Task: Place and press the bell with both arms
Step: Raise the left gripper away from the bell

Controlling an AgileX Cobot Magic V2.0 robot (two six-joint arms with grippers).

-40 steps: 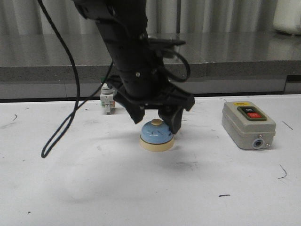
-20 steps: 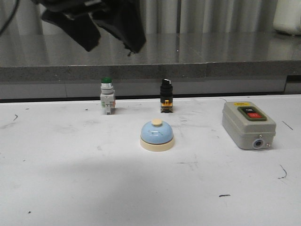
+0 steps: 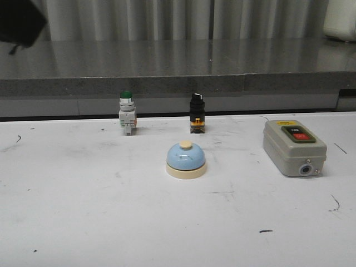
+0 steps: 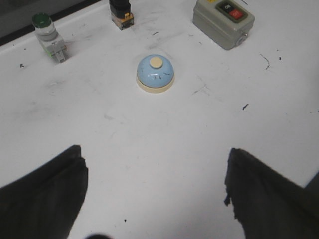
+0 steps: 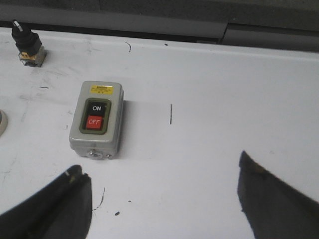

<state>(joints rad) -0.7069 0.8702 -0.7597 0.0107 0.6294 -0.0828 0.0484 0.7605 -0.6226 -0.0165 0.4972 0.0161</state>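
Observation:
The light-blue bell (image 3: 186,160) with a cream base and cream button stands upright on the white table, with nothing touching it. It also shows in the left wrist view (image 4: 155,73). My left gripper (image 4: 154,191) is open and empty, high above the table and well back from the bell. In the front view only a dark piece of the left arm (image 3: 19,22) shows at the top left corner. My right gripper (image 5: 162,199) is open and empty, above the table near the grey box. A sliver of the bell's cream base (image 5: 1,122) shows at the edge of the right wrist view.
A grey box with ON and OFF buttons (image 3: 293,147) sits to the right of the bell. A green-capped push button (image 3: 127,119) and a black selector switch (image 3: 197,113) stand behind it. A grey counter ledge (image 3: 178,83) runs along the back.
My left arm, which hung open over the bell a second ago, has lifted up and away to the left, almost out of the front view. The bell has stayed in place.

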